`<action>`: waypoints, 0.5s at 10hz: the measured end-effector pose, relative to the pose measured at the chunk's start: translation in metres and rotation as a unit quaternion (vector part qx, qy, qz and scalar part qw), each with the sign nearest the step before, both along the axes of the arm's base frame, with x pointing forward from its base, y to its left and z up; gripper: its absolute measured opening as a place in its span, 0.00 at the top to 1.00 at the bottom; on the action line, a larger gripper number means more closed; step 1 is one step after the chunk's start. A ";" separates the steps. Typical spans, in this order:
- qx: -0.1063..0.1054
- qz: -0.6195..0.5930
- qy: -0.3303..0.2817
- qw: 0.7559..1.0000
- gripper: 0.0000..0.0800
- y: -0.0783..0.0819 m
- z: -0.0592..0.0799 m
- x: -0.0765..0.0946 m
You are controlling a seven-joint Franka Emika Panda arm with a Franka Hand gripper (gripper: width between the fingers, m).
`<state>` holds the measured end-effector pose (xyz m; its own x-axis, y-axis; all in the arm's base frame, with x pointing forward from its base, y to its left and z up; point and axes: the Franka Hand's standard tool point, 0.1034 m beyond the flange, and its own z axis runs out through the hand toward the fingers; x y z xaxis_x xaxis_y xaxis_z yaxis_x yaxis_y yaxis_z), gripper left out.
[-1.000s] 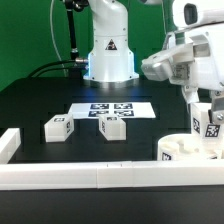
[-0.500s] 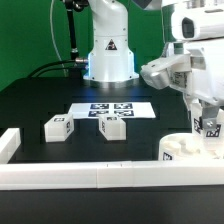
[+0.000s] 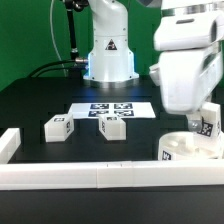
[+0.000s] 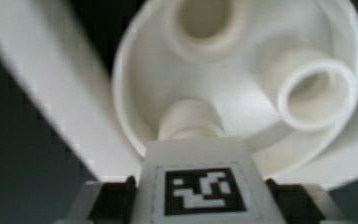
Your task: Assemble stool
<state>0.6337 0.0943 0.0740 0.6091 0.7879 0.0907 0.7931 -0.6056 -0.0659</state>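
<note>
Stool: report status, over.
Gripper shut on leg. Leg at seat, contact unclear. Two spare legs lie apart. No obstruction seen.

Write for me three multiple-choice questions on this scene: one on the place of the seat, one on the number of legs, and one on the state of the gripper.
1. Where is the seat in the exterior view?
A. at its left
B. in its middle
C. at its right, by the rail

2. How many free legs lie on the table?
A. none
B. two
C. five

3. What is the state of the gripper?
A. open and empty
B. shut on the seat
C. shut on a leg

Key:
1. C, the disc shows low at the right, behind the rail.
2. B, two tagged blocks lie side by side on the black top.
3. C, in the wrist view the tagged leg sits between the fingers.
</note>
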 end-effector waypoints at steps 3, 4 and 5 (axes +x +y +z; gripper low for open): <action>0.017 -0.135 0.046 0.990 0.57 0.008 0.004 0.005; 0.017 -0.167 0.051 0.984 0.57 0.009 0.005 0.005; 0.017 -0.193 0.054 0.980 0.57 0.010 0.005 0.005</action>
<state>0.6386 0.1040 0.0786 0.8685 0.4947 0.0316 0.4928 -0.8548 -0.1625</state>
